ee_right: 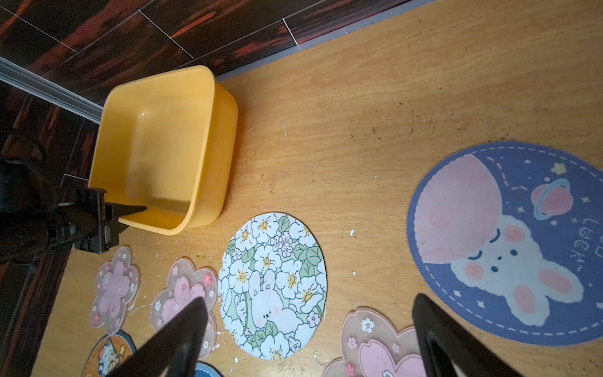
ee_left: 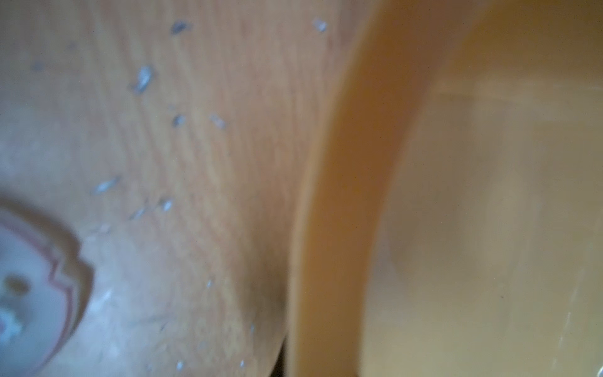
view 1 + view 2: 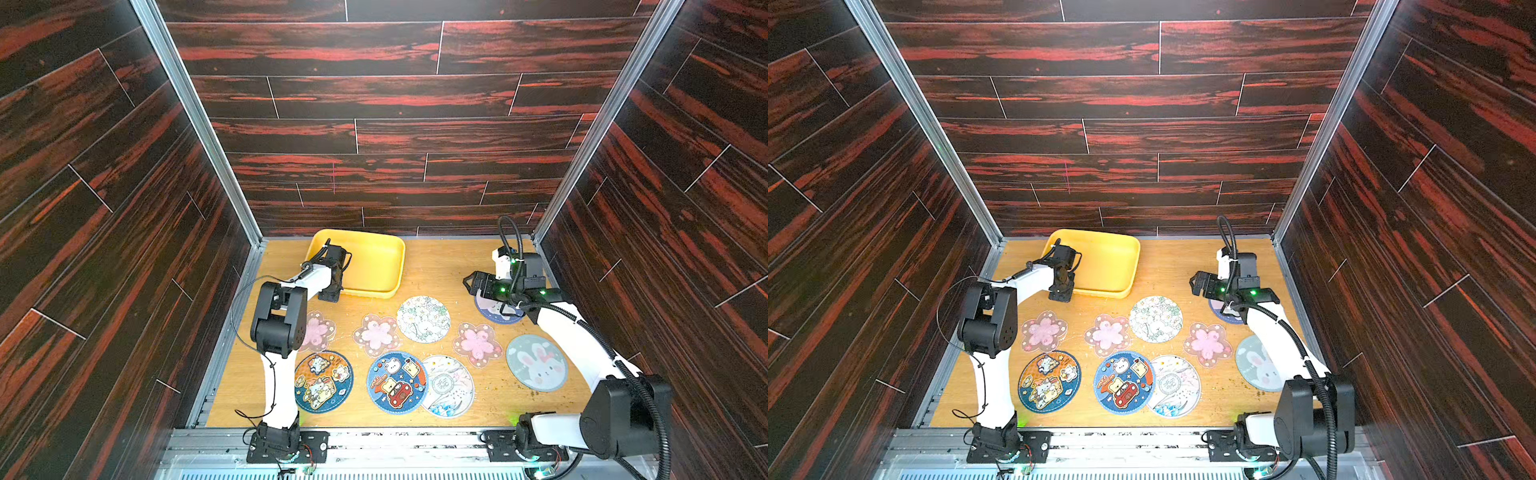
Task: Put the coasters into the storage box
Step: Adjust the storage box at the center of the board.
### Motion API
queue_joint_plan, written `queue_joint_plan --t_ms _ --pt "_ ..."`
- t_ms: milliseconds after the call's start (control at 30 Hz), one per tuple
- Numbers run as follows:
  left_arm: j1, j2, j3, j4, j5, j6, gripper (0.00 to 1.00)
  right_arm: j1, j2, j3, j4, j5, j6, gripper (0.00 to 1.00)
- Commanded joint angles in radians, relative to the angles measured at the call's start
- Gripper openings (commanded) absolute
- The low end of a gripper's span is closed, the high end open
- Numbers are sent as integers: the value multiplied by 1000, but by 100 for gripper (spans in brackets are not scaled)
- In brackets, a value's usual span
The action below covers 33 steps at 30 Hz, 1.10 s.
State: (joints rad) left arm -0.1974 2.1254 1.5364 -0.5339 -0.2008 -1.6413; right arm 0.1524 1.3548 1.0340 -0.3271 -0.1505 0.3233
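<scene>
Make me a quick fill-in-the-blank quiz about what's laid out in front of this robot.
The storage box is coloured ____.
The pink blossom-shaped coasters number ____.
The right claw stands ____.
Inside, the storage box is ____.
Missing words: yellow; three; open; empty.

- I see the storage box (image 1: 225, 147) as smooth, glossy yellow plastic.
- The table (image 1: 375, 98) looks like matt, grained wood, gritty with specks.
- The blossom coasters (image 3: 377, 335) read translucent plastic; the moon coaster (image 1: 509, 241) fuzzy cloth.
</scene>
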Motion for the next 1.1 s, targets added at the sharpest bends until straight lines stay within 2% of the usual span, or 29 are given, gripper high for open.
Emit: queue_joint_plan --t_ms 0,267,500,1067 --pt "-8 -32 61 -32 -8 -74 15 3 -47 -5 -12 -15 16 99" --pt "-18 -22 116 -117 -11 -82 24 3 -57 -9 -21 -17 16 98" --pt "-58 -34 96 -132 7 -100 33 3 -54 -12 -17 -25 17 99" --pt "-147 -74 66 -132 56 -120 35 6 -80 -55 -10 -51 40 99"
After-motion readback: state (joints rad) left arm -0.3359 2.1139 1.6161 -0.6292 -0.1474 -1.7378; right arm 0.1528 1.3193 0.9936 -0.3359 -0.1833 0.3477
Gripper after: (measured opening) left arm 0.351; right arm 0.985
